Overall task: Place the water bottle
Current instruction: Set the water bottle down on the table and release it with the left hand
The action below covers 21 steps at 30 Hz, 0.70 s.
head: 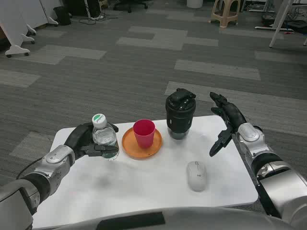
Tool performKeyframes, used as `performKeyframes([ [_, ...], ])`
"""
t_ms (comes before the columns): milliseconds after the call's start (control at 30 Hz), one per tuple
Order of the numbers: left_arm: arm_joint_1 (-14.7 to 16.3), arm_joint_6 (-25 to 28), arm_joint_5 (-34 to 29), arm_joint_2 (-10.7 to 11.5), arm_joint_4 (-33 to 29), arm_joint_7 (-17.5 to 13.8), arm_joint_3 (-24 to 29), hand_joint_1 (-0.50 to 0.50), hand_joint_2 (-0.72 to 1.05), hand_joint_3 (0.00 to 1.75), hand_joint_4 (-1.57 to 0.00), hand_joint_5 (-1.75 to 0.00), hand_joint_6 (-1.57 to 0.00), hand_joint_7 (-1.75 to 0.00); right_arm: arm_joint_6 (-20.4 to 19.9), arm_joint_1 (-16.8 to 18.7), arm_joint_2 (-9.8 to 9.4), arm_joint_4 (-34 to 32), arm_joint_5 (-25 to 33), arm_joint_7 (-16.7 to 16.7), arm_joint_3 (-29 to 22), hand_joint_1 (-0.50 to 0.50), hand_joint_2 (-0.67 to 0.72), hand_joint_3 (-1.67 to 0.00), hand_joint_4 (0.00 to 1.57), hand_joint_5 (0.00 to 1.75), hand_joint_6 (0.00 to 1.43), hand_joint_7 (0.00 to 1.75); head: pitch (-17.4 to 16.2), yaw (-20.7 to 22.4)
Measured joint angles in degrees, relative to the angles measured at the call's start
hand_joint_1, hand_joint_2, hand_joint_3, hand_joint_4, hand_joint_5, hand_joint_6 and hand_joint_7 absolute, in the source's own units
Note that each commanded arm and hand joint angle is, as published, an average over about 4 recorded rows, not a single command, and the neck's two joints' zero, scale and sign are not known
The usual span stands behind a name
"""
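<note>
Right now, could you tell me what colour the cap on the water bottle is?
The water bottle has a white cap with a green mark, seen in the head view.

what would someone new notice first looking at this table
Probably the bright pink plastic cup standing on the round orange plate at the table's middle. Just left of it, the left hand grips a clear plastic water bottle with a white and green cap, upright. Right of the plate stands a black lidded tumbler, with the right hand open beside it.
</note>
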Motion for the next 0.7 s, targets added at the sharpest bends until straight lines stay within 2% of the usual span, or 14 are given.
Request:
performKeyframes([
  [267, 0.0, 0.0, -0.1, 0.0, 0.2, 0.4, 1.1, 0.50, 0.69, 0.04, -1.50, -1.75, -1.20, -1.47, 0.0, 0.0, -0.15, -0.1, 0.0, 0.0, 0.0, -0.21, 0.53, -0.16, 0.03, 0.58, 0.00, 0.00, 0.3, 0.6],
  [467, 0.0, 0.0, -0.1, 0.0, 0.2, 0.5, 1.8, 0.50, 0.69, 0.09, -1.50, -1.75, -1.20, -1.47, 0.0, 0.0, -0.18, -0.1, 0.0, -0.1, 0.0, -0.21, 0.53, -0.16, 0.03, 0.58, 0.00, 0.00, -0.1, 0.9],
  [567, 0.0, 0.0, -0.1, 0.0, 0.2, 0.5, 2.3, 0.50, 0.69, 0.09, -1.50, -1.75, -1.20, -1.47, 0.0, 0.0, -0.19, -0.1, 0.0, -0.1, 0.0, -0.21, 0.53, -0.16, 0.03, 0.58, 0.00, 0.00, -1.2, 2.1],
  [700, 0.0, -0.1, -0.1, 0.0, 0.3, 0.5, 2.5, 0.50, 0.69, 0.09, -1.50, -1.75, -1.20, -1.47, 0.0, 0.0, -0.21, -0.1, 0.0, -0.1, 0.0, -0.21, 0.53, -0.16, 0.03, 0.58, 0.00, 0.00, -4.2, 6.3],
])
